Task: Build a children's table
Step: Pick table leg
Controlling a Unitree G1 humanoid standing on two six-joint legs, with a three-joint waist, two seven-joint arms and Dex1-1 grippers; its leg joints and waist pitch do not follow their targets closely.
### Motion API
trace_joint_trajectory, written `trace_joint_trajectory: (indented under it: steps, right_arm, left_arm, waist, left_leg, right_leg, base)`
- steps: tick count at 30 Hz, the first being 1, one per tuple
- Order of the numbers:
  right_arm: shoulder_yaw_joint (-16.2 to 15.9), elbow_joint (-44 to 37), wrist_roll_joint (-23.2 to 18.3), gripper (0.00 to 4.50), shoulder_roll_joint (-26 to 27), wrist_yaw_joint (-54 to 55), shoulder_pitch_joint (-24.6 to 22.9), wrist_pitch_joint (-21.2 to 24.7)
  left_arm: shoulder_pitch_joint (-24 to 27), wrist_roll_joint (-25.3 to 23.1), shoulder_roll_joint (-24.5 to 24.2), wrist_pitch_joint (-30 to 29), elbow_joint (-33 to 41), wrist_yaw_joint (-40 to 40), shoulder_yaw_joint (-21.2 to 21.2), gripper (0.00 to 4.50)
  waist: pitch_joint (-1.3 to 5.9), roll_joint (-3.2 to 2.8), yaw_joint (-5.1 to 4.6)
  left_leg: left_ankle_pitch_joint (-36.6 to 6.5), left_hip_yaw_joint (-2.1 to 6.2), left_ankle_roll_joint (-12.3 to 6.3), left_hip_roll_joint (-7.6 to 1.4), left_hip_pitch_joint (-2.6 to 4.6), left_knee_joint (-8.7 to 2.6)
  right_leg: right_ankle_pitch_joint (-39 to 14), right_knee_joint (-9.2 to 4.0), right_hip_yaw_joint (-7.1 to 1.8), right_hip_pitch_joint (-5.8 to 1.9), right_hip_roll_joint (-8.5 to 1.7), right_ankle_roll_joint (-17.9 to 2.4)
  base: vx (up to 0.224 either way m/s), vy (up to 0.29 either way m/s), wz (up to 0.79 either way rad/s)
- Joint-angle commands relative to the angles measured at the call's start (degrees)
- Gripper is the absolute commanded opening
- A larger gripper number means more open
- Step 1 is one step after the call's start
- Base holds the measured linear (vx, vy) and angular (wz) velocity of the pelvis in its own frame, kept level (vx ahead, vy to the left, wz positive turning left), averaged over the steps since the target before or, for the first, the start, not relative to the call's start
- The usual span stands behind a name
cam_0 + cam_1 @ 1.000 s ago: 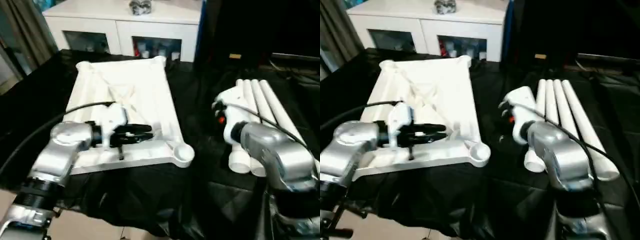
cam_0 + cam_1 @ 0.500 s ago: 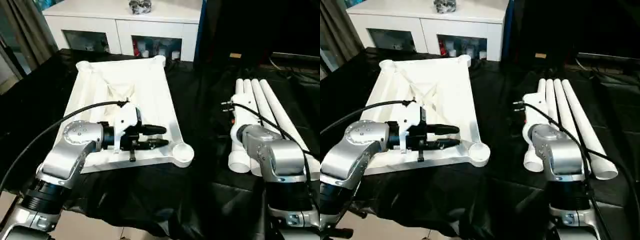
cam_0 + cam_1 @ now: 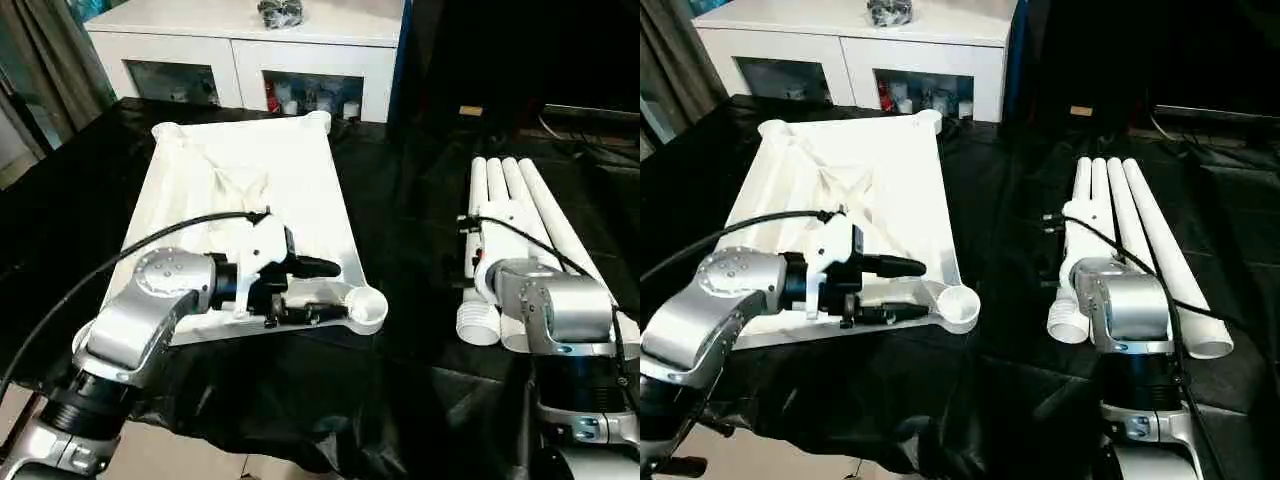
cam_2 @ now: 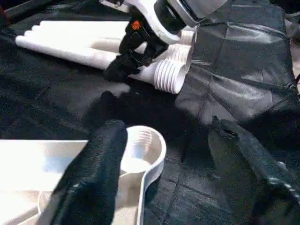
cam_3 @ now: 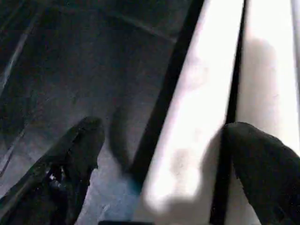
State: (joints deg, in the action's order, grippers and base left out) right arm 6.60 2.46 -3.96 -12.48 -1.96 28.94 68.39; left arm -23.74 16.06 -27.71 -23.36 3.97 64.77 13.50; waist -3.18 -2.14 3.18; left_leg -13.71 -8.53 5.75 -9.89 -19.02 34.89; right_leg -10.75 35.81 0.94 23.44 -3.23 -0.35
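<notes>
Left gripper (image 3: 325, 290): fingers spread apart, holding nothing. It lies level over the near right part of the tabletop (image 3: 250, 180), one finger (image 4: 91, 173) above the rim beside the near right corner socket (image 3: 367, 303), the other (image 4: 253, 157) out past the tabletop's near edge, over the black cloth (image 3: 300, 390).

Right gripper (image 5: 159, 154): fingers wide apart, holding nothing. It points down at the leftmost leg (image 5: 197, 93), one finger (image 5: 70, 159) over the cloth on that leg's outer side, the other (image 5: 267, 164) over the neighbouring leg. Whether either finger touches a leg cannot be told.

Tabletop: ribbed underside up, on the left half of the cloth-covered bench.

Four legs (image 3: 510, 215): side by side on the right half, open ends toward the near edge, well apart from the tabletop.

White cabinet (image 3: 250, 40): beyond the bench's far edge.
</notes>
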Motion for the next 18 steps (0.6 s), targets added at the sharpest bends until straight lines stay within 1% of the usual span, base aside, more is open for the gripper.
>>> trace_joint_trajectory:
  steps: [1,4,6,7,10,13,14,15,16,18]
  right_arm:
    - [1.03,-0.45,-1.22,4.50,0.47,-1.13,-0.39,2.24]
    - [1.28,-0.60,-1.56,4.50,0.58,-1.51,-0.40,3.36]
    - [1.58,-0.55,-1.82,4.50,0.76,-1.73,-0.32,4.05]
    - [2.28,-0.25,-2.31,4.23,1.24,-1.92,-0.23,4.80]
    - [2.59,0.13,-2.78,4.11,1.41,-2.06,-0.31,5.18]
    - [3.93,0.86,-3.15,3.73,2.12,-1.88,-0.33,5.45]
    - [5.26,1.58,-3.38,3.69,2.71,-1.65,-0.23,5.37]
    - [5.44,1.73,-3.40,3.52,2.76,-1.63,-0.21,5.35]
    - [5.69,2.07,-3.40,3.52,2.80,-1.64,-0.17,5.30]
    - [6.48,2.63,-3.44,3.29,2.99,-1.43,-0.03,5.07]
  left_arm:
    - [0.17,-0.02,-0.98,-0.46,1.25,-0.22,0.48,3.66]
    - [0.28,0.17,-1.03,-0.67,1.58,-0.34,0.49,3.72]
    - [0.28,0.20,-1.04,-0.75,1.67,-0.36,0.49,3.95]
    - [0.26,0.18,-0.98,-0.79,1.73,-0.42,0.52,4.10]
    - [0.26,0.13,-0.89,-0.85,1.82,-0.49,0.58,4.15]
    - [0.18,0.13,-0.84,-0.88,1.87,-0.64,0.76,4.47]
    - [0.10,0.11,-0.76,-0.87,1.95,-0.72,0.84,4.50]
    - [0.08,0.10,-0.74,-0.86,1.96,-0.73,0.86,4.50]
    - [0.05,0.11,-0.70,-0.86,1.96,-0.72,0.88,4.50]
    - [-0.09,-0.08,-0.65,-0.55,1.79,-0.75,0.94,4.50]
  waist:
    - [3.59,0.31,0.10]
    - [3.63,0.40,0.10]
    - [3.65,0.36,0.12]
    - [3.63,0.44,0.11]
    - [3.63,0.45,0.15]
    - [3.60,0.50,0.15]
    - [3.62,0.49,0.17]
    - [3.62,0.49,0.16]
    - [3.60,0.70,0.12]
    - [3.58,0.63,0.14]
  left_leg:
    - [-1.25,-0.24,2.28,-1.16,-0.82,-4.15]
    - [-0.68,-0.25,2.18,-1.12,-0.84,-4.11]
    - [-0.55,-0.27,2.19,-1.11,-0.84,-4.10]
    - [-0.56,-0.25,2.20,-1.14,-0.90,-4.13]
    - [-0.59,-0.28,2.29,-1.14,-0.81,-4.13]
    - [-0.49,-0.28,2.27,-1.12,-0.89,-4.14]
    - [-0.61,-0.29,2.25,-1.14,-0.88,-4.16]
    - [-0.67,-0.30,2.28,-1.13,-0.86,-4.15]
    - [-0.75,-0.31,2.36,-1.14,-0.83,-4.20]
    - [-0.72,-0.29,2.38,-1.15,-0.84,-4.20]
  right_leg:
    - [-5.62,-3.53,-2.18,-3.82,-2.95,-11.15]
    - [-4.82,-3.46,-2.17,-3.85,-2.94,-11.16]
    - [-4.71,-3.45,-2.18,-3.83,-2.94,-11.24]
    - [-4.67,-3.43,-2.17,-3.88,-2.95,-11.30]
    - [-5.06,-3.50,-2.16,-3.80,-2.96,-11.19]
    - [-5.25,-3.49,-2.20,-3.83,-2.98,-11.10]
    - [-5.66,-3.50,-2.21,-3.78,-3.04,-10.97]
    - [-5.85,-3.52,-2.20,-3.75,-3.03,-10.94]
    - [-6.18,-3.62,-2.18,-3.77,-3.01,-10.86]
    - [-6.28,-3.59,-2.19,-3.74,-3.03,-10.85]
  base:
    - [0.000,0.000,0.00]
    - [0.000,0.000,0.00]
    - [0.000,0.000,0.00]
    - [0.000,0.000,0.00]
    - [0.000,0.000,0.00]
    - [0.000,0.000,0.00]
    - [0.000,0.000,0.00]
    - [0.000,0.000,0.00]
    - [0.000,0.000,0.00]
    - [0.000,0.000,0.00]
